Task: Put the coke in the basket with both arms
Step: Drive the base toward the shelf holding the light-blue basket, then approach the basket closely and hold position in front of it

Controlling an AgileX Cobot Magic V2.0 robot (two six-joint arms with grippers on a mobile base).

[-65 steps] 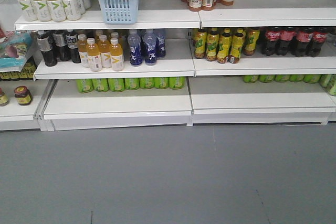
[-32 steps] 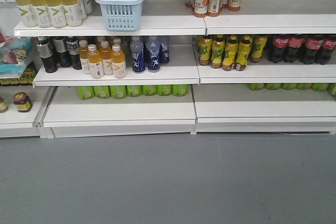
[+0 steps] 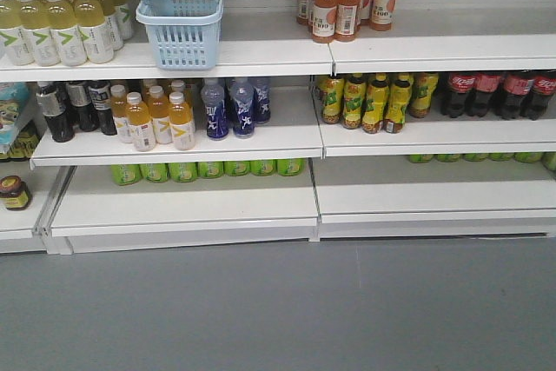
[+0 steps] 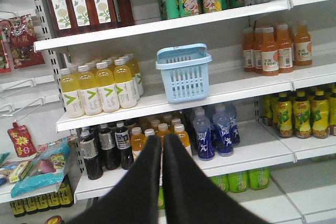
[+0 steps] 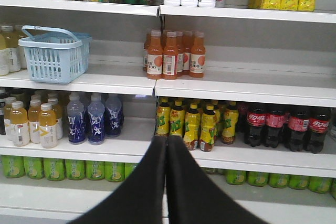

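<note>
Exterior front-facing view: the light blue basket [image 3: 180, 36] stands upright on the upper shelf [image 3: 261, 56], left of the middle. A block of pale yellow bottles [image 3: 52, 28] stands just to its left, and orange bottles [image 3: 343, 2] stand well apart to its right. One shelf down, blue bottles [image 3: 228, 110] sit below the basket, and dark cola bottles [image 3: 495, 93] with red labels stand at the far right. Green cans [image 3: 208, 168] line the back of the lowest shelf, above the grey floor [image 3: 278, 310].

Left wrist-mounted view: the left fingers [image 4: 142, 182], black and tapered, are pressed together with nothing between them, low in the near foreground. The basket [image 4: 185, 77] sits farther off, above and slightly right of their tips, between the yellow and the orange bottles.

Right wrist-mounted view: the right fingers [image 5: 147, 182] are likewise closed together and hold nothing. The basket [image 5: 52, 56] stands at the upper left, on the same shelf as the orange bottles to its right. The cola bottles stand to the right on the shelf below.
</note>
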